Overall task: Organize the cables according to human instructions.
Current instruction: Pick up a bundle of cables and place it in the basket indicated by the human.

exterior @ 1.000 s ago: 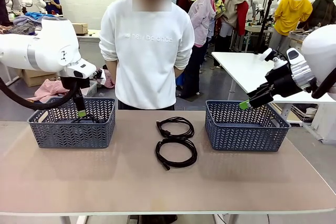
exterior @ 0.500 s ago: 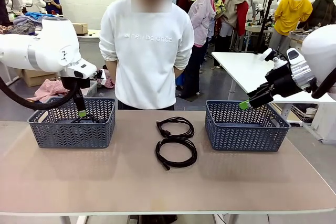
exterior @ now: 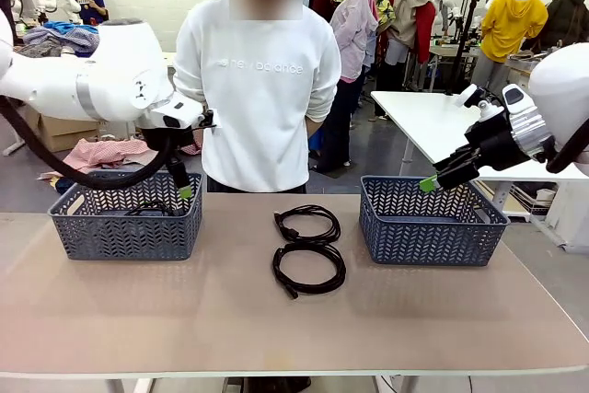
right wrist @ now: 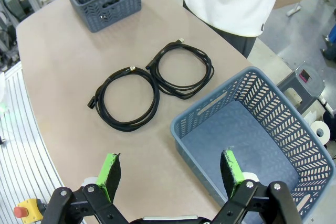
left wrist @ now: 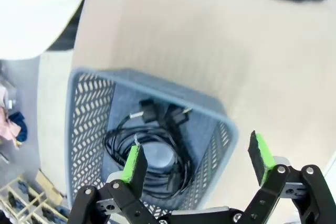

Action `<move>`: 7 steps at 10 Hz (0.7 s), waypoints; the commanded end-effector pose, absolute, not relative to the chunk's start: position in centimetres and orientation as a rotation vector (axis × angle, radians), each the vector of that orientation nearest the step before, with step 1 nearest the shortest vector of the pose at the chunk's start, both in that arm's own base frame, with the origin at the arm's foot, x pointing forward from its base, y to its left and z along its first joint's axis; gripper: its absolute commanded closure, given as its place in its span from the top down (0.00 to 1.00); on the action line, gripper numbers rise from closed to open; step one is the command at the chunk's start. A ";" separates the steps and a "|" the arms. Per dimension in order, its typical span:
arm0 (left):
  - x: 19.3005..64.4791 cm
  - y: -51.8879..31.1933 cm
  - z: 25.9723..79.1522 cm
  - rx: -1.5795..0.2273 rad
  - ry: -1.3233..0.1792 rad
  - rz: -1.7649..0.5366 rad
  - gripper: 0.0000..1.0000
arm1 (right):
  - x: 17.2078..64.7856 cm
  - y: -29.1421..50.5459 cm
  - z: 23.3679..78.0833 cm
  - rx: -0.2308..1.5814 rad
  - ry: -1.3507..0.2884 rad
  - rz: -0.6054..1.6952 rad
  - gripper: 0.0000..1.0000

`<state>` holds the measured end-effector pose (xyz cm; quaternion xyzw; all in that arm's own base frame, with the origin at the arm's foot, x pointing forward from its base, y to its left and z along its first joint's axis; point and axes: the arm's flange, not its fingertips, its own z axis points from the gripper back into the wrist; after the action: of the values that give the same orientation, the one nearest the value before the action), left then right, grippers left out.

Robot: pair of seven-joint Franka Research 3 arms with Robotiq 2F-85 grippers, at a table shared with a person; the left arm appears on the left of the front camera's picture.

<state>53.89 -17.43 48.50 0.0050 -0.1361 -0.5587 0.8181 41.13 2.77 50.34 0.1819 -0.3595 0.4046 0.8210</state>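
Cables: two lie on the table (exterior: 184,319) between the baskets, far coil (exterior: 306,225) touching near coil (exterior: 308,269), with more cord (left wrist: 149,150) in my left basket (exterior: 124,232). Left gripper (left wrist: 195,158) hangs over that basket's rim, jaws wide, empty. Right gripper (right wrist: 170,176) gapes over the empty right basket (exterior: 433,236). I reckon I'm between picks. Next I need a cue from the person (exterior: 258,89), then a reach to a coil.

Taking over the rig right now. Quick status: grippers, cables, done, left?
Left gripper: open, empty, above the left basket.
Right gripper: open, empty, above the right basket, which holds nothing.
Cables: a coiled bundle lies in the left basket, count unclear. The far coil and near coil lie on the table between the baskets.
Left: both table coils, wherever the person directs.
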 end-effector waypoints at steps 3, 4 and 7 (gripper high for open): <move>49.2 -19.5 49.0 -0.106 -0.388 -1.169 1.00 | 41.4 2.7 50.1 0.404 -0.791 0.877 1.00; 48.1 -20.1 49.0 -0.148 -0.417 -1.154 1.00 | 41.4 2.7 50.1 0.404 -0.791 0.877 1.00; 45.4 -21.2 49.1 -0.215 -0.455 -1.169 1.00 | 41.4 2.7 50.1 0.404 -0.791 0.877 1.00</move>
<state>46.32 -22.25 49.47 -0.0866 -0.1977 -0.5375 0.8152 41.13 2.77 50.33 0.1819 -0.3594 0.4046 0.8210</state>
